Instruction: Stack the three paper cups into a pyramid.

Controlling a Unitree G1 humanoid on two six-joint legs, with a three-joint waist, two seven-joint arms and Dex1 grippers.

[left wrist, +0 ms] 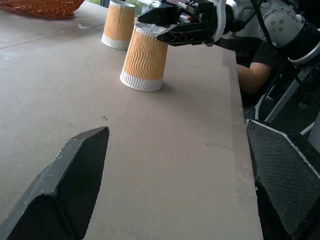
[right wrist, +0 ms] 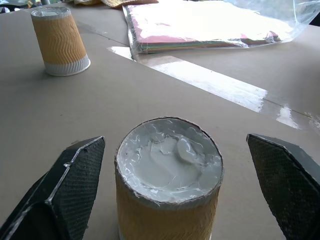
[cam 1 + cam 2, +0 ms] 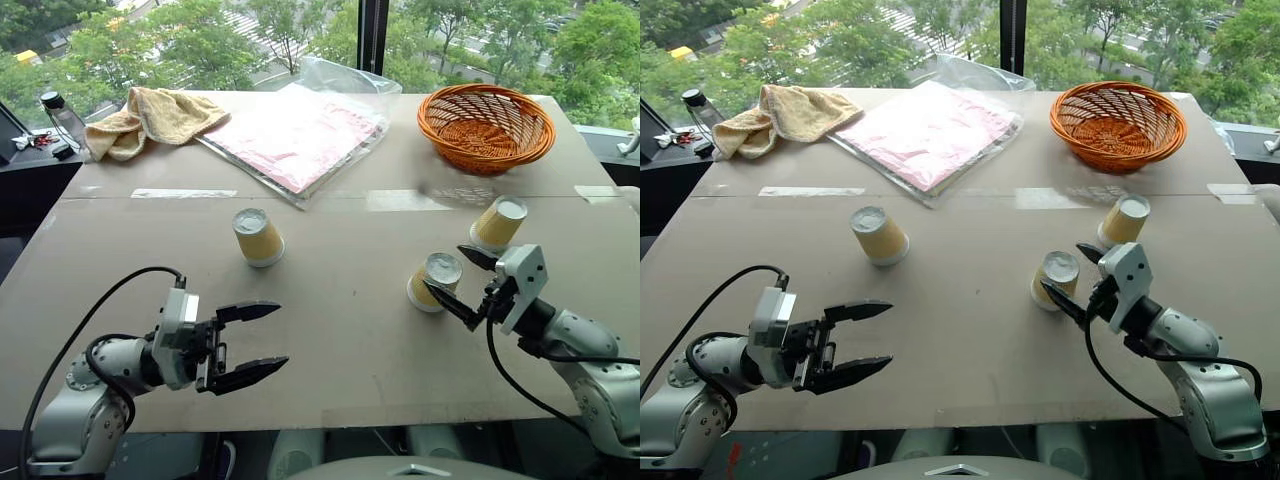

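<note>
we count three paper cups, two grippers, one basket. nearest us, the left gripper (image 3: pixel 248 343) hangs wide open and empty. the right gripper (image 3: pixel 461 281) is spread wide on either side of the middle cup (image 3: pixel 434 282), gripping nothing. all cups stand upside down on the grey-brown table (image 3: pixel 330 340): the left cup (image 3: pixel 257 237) well left of the middle one, the right cup (image 3: pixel 497 224) just behind it. each has wavy mustard-yellow sides and a white base. beyond them sit the orange basket (image 3: pixel 486 126), a bagged pink stack (image 3: pixel 297 135) and a towel (image 3: pixel 150 118), before windows onto trees.
</note>
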